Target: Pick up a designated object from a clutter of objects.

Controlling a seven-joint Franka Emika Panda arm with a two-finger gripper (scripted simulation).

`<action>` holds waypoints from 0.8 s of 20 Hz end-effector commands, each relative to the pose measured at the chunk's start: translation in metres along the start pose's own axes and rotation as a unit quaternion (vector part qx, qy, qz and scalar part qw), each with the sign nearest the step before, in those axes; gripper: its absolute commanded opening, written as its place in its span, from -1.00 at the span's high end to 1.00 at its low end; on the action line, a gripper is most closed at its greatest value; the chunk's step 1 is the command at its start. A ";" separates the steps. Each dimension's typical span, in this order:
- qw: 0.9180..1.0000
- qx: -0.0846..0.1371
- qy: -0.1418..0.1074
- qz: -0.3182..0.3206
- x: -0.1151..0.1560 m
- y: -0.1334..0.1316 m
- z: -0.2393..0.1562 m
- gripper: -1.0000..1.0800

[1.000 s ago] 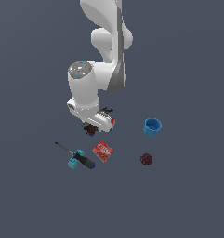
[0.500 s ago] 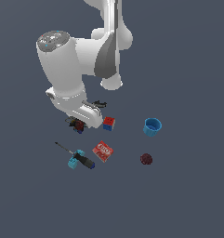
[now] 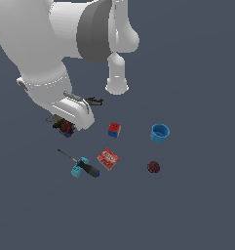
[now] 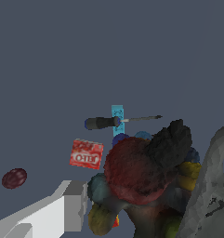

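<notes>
The designated object (image 3: 65, 127) is a dark lump with a red bulge and small blue and yellow bits. It hangs above the floor in my gripper (image 3: 65, 128). In the wrist view it (image 4: 143, 167) lies to the right of the white finger (image 4: 69, 209), and my gripper (image 4: 142, 200) is shut on it. The rest of the clutter lies below: a red-and-blue cube (image 3: 114, 130), a flat red box (image 3: 107, 159), a black-handled screwdriver (image 3: 85, 166) and a light blue block (image 3: 77, 170).
A blue cup (image 3: 159, 133) stands toward the exterior view's right, with a dark red ball (image 3: 154, 167) in front of it. The wrist view also shows the red box (image 4: 87, 153), the screwdriver (image 4: 106, 122) and the ball (image 4: 14, 178) far beneath.
The arm has swung toward the exterior view's left and looms larger, carrying the designated object away from the red-and-blue cube, which now stands uncovered.
</notes>
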State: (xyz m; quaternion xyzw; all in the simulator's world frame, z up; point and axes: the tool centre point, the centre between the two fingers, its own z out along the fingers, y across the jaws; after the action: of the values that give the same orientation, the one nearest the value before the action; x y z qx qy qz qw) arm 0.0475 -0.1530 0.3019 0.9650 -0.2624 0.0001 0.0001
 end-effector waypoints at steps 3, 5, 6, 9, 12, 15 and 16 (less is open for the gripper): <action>1.000 0.000 0.000 0.000 0.018 0.002 -0.030 1.00; 1.000 0.000 0.000 0.000 0.025 0.003 -0.041 1.00; 1.000 0.000 0.000 0.000 0.029 0.003 -0.047 1.00; 1.000 0.000 0.000 0.000 0.039 0.004 -0.063 1.00; 1.000 0.000 0.000 0.000 0.048 0.005 -0.077 1.00; 1.000 0.000 0.000 0.000 0.057 0.006 -0.091 1.00; 1.000 0.000 0.000 0.000 0.060 0.007 -0.095 1.00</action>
State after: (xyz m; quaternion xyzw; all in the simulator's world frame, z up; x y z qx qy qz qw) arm 0.0922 -0.1864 0.3889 0.9650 -0.2622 -0.0005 0.0001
